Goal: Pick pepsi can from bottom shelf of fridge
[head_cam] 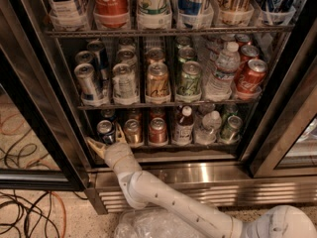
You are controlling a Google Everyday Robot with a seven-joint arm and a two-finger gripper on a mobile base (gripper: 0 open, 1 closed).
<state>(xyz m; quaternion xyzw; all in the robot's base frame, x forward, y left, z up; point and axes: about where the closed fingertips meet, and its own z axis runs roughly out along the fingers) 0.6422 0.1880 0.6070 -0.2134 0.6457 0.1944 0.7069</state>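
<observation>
The fridge (44,108) stands open with its black door frame at the left. On the bottom shelf (168,146), the pepsi can (105,129), dark blue with a silver top, stands at the far left. My gripper (107,139) has reached in at the shelf's left front. It is open, with one tan finger (94,146) left of the can and the other finger (120,133) to its right. The can's lower part is hidden behind my wrist.
A copper-brown can (132,131), a red can (158,131), a dark bottle (184,125), a water bottle (208,127) and a green can (230,128) share the bottom shelf. Taller racks above hold more cans. The steel slatted base (208,182) is below. Cables (29,212) lie on the floor at left.
</observation>
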